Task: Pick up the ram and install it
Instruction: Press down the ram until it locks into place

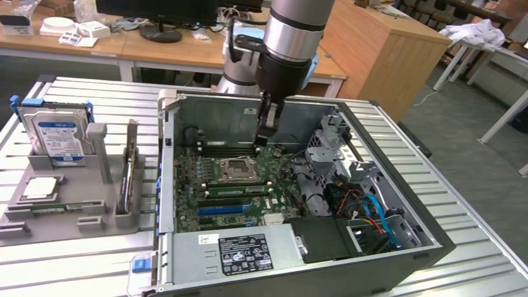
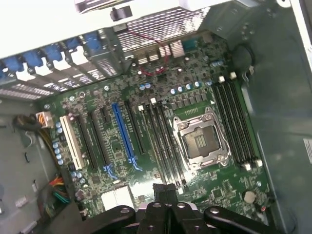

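A thin green ram with dark chips sits in a memory slot on the motherboard, just beside the open processor socket. My gripper hangs inside the open computer case, above the board on the far side of the socket, apart from that stick. Its fingers are shut and nothing shows between them. In the wrist view the shut gripper looks down on the socket and the long dark memory slots beside it.
A grey parts tray stands at the exterior view's left. It holds a silver blue-labelled hard drive, a square silver chip and a thin upright board. Cables and a drive cage crowd the case's right side.
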### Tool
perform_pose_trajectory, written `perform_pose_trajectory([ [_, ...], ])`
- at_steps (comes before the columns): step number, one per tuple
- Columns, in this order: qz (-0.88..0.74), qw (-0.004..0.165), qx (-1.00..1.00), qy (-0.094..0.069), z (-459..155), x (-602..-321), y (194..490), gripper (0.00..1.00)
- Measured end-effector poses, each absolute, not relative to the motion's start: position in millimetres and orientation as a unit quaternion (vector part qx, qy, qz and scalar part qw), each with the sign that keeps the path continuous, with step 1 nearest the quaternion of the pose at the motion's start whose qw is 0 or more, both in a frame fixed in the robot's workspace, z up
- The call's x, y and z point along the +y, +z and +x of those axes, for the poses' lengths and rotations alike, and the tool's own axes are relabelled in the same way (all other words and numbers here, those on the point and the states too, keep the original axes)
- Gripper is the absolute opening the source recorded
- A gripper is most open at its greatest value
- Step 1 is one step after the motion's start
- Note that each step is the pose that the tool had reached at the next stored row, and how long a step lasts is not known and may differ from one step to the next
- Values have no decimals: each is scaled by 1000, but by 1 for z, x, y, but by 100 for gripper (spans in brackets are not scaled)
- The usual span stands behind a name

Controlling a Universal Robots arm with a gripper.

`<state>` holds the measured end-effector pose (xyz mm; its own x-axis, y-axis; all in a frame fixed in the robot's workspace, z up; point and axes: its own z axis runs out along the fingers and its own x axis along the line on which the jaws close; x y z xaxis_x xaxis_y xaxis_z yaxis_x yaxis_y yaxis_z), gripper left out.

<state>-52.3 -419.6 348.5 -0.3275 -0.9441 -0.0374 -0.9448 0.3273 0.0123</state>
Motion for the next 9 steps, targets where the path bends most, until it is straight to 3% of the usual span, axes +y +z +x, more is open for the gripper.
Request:
perform_pose_trajectory([
  [9, -524, 13, 851, 15, -52, -420, 348, 11],
])
